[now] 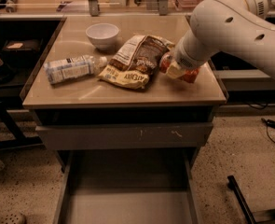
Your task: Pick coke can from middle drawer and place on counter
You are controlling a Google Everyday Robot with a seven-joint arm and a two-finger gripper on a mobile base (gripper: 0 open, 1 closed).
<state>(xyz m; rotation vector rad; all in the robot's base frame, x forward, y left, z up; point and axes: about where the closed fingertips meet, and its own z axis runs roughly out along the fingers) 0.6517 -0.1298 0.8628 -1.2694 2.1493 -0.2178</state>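
Observation:
The coke can (pixel 190 75) shows as red patches at the right side of the counter (pixel 81 93), just right of the chip bag, low over or on the top; I cannot tell which. My gripper (pixel 175 68), at the end of the white arm reaching in from the right, is closed around the can and hides most of it. The middle drawer (pixel 127 205) is pulled open below, and its grey floor is bare.
On the counter lie a brown-and-yellow chip bag (pixel 136 59), a water bottle (pixel 73 68) on its side and a white bowl (pixel 102 33). A shut grey drawer front with scuffs (pixel 127 136) sits above the open drawer. Dark tables flank the counter; a black bar (pixel 242 200) lies on the floor at right.

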